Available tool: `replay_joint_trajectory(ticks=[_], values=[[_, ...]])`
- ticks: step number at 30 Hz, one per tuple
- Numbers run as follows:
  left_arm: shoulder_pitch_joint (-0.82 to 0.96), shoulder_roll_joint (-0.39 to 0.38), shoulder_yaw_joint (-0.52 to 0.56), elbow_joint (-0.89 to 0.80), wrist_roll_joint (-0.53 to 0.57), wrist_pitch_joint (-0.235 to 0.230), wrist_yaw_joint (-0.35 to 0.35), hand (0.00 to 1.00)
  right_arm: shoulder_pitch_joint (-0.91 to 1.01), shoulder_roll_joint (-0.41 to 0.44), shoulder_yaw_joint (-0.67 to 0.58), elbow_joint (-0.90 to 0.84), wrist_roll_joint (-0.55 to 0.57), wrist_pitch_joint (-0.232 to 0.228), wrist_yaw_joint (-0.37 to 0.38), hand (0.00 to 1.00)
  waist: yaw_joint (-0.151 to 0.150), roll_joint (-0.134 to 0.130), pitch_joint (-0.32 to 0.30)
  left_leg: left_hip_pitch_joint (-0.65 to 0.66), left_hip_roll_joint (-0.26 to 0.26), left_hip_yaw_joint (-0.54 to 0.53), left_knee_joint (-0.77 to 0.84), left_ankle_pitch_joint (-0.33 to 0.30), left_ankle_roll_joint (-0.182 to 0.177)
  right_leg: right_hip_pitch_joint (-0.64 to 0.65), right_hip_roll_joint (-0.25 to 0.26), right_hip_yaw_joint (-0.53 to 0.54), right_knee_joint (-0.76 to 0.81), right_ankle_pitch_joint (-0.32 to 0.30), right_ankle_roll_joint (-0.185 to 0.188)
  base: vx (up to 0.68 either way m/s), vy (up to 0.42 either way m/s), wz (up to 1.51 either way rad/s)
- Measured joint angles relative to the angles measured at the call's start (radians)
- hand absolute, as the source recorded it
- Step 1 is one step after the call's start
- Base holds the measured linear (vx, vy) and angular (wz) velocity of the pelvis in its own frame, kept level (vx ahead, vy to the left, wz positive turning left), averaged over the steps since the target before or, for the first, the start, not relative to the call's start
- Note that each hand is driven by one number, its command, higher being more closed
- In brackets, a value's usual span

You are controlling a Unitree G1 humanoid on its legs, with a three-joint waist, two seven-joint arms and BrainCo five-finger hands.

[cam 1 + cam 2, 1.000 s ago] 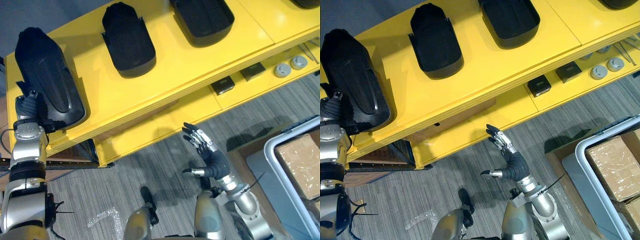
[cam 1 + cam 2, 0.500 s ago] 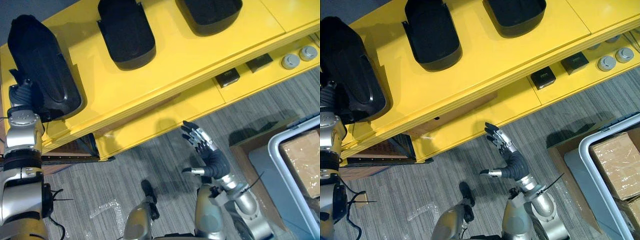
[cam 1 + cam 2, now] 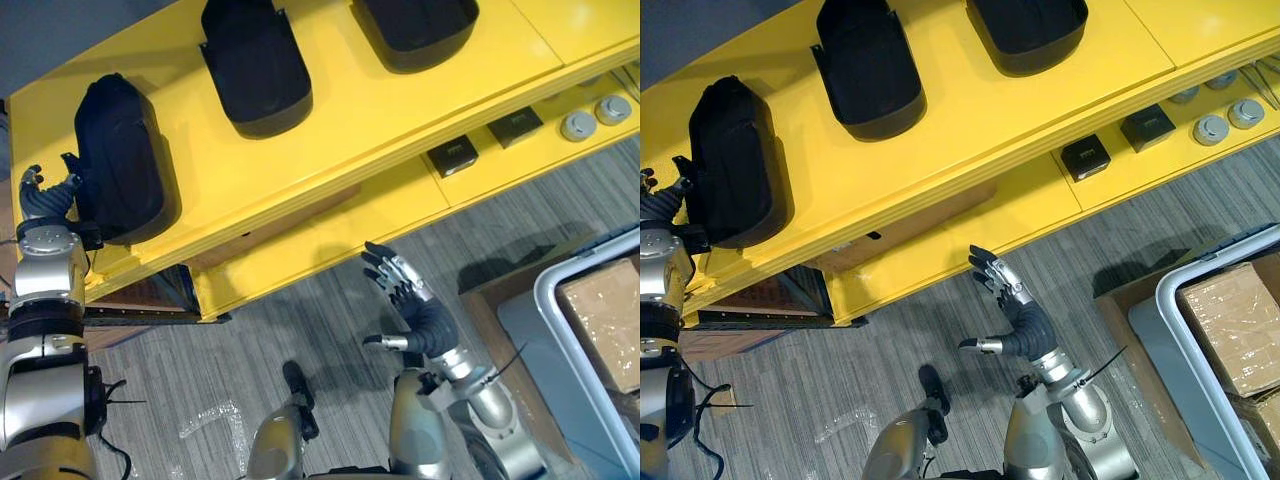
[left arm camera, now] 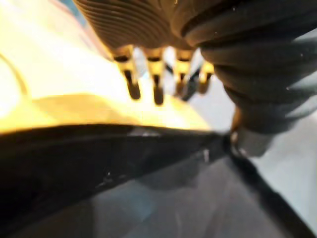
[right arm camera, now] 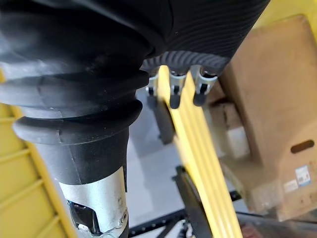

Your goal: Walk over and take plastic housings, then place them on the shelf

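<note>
Three black plastic housings lie on the yellow shelf's (image 3: 350,110) top board: one at the left end (image 3: 120,155), one in the middle (image 3: 255,65) and one further right (image 3: 415,25). My left hand (image 3: 45,195) is at the shelf's left end, just beside the left housing, open with fingers spread and nothing in them. In the left wrist view its straight fingers (image 4: 143,84) point over the housing's dark rim (image 4: 99,158). My right hand (image 3: 410,300) hangs open and empty over the grey floor in front of the shelf.
On the lower shelf board sit small black boxes (image 3: 452,155) and grey round parts (image 3: 578,124). A grey bin (image 3: 570,320) with wrapped cardboard boxes stands at the right. A brown cardboard box (image 5: 267,124) sits under the shelf. Clear plastic wrap (image 3: 210,425) lies on the floor.
My left hand has let go of the left housing and opened. The housing has settled flat on the shelf top, and the hand is now just left of it. The right hand has not moved.
</note>
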Motion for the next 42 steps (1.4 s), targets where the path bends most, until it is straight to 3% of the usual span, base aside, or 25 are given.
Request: replay_joint_trajectory(ticks=[2, 5, 7, 11, 14, 16, 19, 21, 23, 24, 28, 30, 31, 33, 36, 42], values=[[-0.001, 0.0, 0.0, 0.001, -0.003, -0.004, 0.029, 0.0, 0.001, 0.0, 0.0, 0.0, 0.0, 0.0, -0.001, 0.0, 0.0, 0.0, 0.0, 0.001, 0.0, 0.0, 0.0, 0.0, 0.0, 0.001, 0.0, 0.0, 0.0, 0.001, 0.001, 0.0, 0.0, 0.0], [-0.013, 0.0, 0.0, 0.001, -0.022, -0.048, 0.105, 0.0, 0.006, 0.001, 0.0, 0.0, -0.009, -0.001, -0.001, 0.0, 0.0, 0.0, 0.0, 0.005, 0.0, 0.0, 0.0, 0.0, 0.0, 0.006, 0.0, 0.0, -0.002, 0.002, 0.002, 0.0, 0.0, 0.0], [-0.036, 0.001, 0.0, 0.002, -0.052, -0.093, 0.16, 0.0, 0.017, 0.002, 0.001, 0.004, -0.012, -0.006, -0.004, 0.0, 0.0, -0.002, -0.001, 0.022, 0.0, 0.0, -0.002, 0.0, 0.0, 0.027, 0.0, -0.002, -0.01, 0.002, 0.003, 0.03, -0.005, -0.03], [-0.146, 0.086, 0.0, -0.004, -0.075, -0.236, 0.247, 0.0, 0.049, 0.019, 0.0, 0.014, -0.013, -0.047, -0.014, 0.0, -0.008, -0.007, -0.004, 0.064, 0.0, 0.001, -0.019, -0.001, -0.001, 0.079, 0.003, -0.006, -0.048, 0.007, 0.008, 0.02, 0.005, -0.05], [-0.205, 0.149, -0.036, -0.041, -0.085, -0.342, 0.235, 0.0, 0.057, 0.042, 0.001, 0.029, -0.032, -0.055, -0.019, 0.0, -0.013, -0.013, -0.019, 0.094, 0.001, 0.001, -0.027, -0.001, -0.001, 0.127, 0.004, -0.013, -0.093, 0.021, 0.012, 0.01, 0.008, -0.03], [-0.207, 0.149, -0.055, -0.061, -0.142, -0.432, 0.211, 0.0, 0.055, 0.053, 0.001, 0.056, -0.056, -0.089, -0.021, 0.0, -0.021, -0.019, -0.065, 0.107, 0.002, -0.003, -0.041, -0.001, -0.001, 0.157, 0.004, -0.03, -0.124, 0.032, 0.014, 0.06, 0.01, 0.1], [-0.192, 0.139, -0.067, -0.106, -0.202, -0.525, 0.173, 0.0, 0.043, 0.073, 0.001, 0.063, -0.071, -0.123, -0.024, 0.0, -0.022, -0.048, -0.132, 0.143, 0.002, -0.003, -0.058, -0.001, -0.001, 0.211, 0.005, -0.043, -0.167, 0.038, 0.016, 0.09, 0.009, 0.04], [-0.161, 0.134, -0.059, -0.196, -0.215, -0.563, 0.155, 0.0, 0.036, 0.081, 0.001, 0.063, -0.079, -0.142, -0.03, 0.0, -0.018, -0.063, -0.162, 0.175, 0.001, -0.003, -0.076, -0.001, -0.001, 0.248, 0.006, -0.054, -0.195, 0.048, 0.017, 0.09, 0.012, 0.02], [-0.09, 0.098, -0.022, -0.321, -0.214, -0.612, 0.151, 0.0, 0.034, 0.084, 0.002, 0.064, -0.117, -0.159, -0.059, 0.0, -0.009, -0.065, -0.199, 0.202, -0.002, -0.004, -0.097, -0.001, -0.001, 0.277, 0.006, -0.06, -0.214, 0.049, 0.019, 0.06, 0.018, 0.01], [-0.029, 0.065, 0.013, -0.402, -0.214, -0.635, 0.15, 1.0, 0.032, 0.087, 0.007, 0.064, -0.131, -0.16, -0.076, 0.0, -0.004, -0.064, -0.219, 0.212, -0.005, -0.005, -0.104, -0.001, -0.001, 0.293, 0.003, -0.065, -0.227, 0.051, 0.022, 0.04, 0.015, 0.1], [0.309, -0.149, 0.145, -0.737, -0.188, -0.696, 0.145, 1.0, 0.032, 0.112, 0.029, 0.069, -0.189, -0.157, -0.148, 0.0, 0.013, -0.042, -0.269, 0.216, -0.009, -0.057, -0.106, -0.001, -0.001, 0.356, -0.004, -0.131, -0.264, 0.053, 0.026, 0.03, -0.002, 0.38], [0.534, -0.308, 0.174, -0.868, -0.182, -0.696, 0.108, 1.0, 0.026, 0.123, 0.019, 0.089, -0.219, -0.157, -0.176, 0.0, 0.044, -0.034, -0.282, 0.214, -0.008, -0.08, -0.106, -0.001, -0.001, 0.38, -0.004, -0.164, -0.279, 0.055, 0.024, -0.04, -0.006, 0.37], [0.587, -0.346, 0.174, -0.894, -0.183, -0.693, 0.1, 1.0, 0.025, 0.126, 0.017, 0.098, -0.228, -0.155, -0.178, 0.0, 0.052, -0.034, -0.283, 0.214, -0.008, -0.089, -0.107, -0.002, -0.001, 0.39, -0.004, -0.171, -0.284, 0.055, 0.024, -0.05, -0.002, 0.32], [0.819, -0.515, 0.165, -1.0, -0.17, -0.677, 0.037, 1.0, 0.029, 0.147, 0.0, 0.129, -0.229, -0.147, -0.191, 0.0, 0.085, -0.042, -0.297, 0.208, -0.009, -0.105, -0.107, -0.001, -0.004, 0.403, -0.004, -0.194, -0.297, 0.056, 0.023, -0.05, 0.004, 0.27], [1.049, -0.665, 0.128, -1.093, -0.146, -0.664, -0.049, 1.0, 0.039, 0.186, -0.012, 0.142, -0.229, -0.144, -0.189, 0.0, 0.119, -0.06, -0.308, 0.199, -0.008, -0.122, -0.108, 0.001, -0.008, 0.407, -0.004, -0.219, -0.3, 0.049, 0.013, -0.06, 0.002, 0.19], [1.153, -0.699, 0.041, -1.095, -0.105, -0.636, -0.207, 1.0, 0.066, 0.2, -0.009, 0.196, -0.226, -0.116, -0.164, 0.0, 0.135, -0.064, -0.315, 0.186, -0.008, -0.139, -0.114, 0.006, -0.012, 0.405, -0.004, -0.231, -0.299, 0.05, 0.011, -0.04, 0.004, 0.08]])
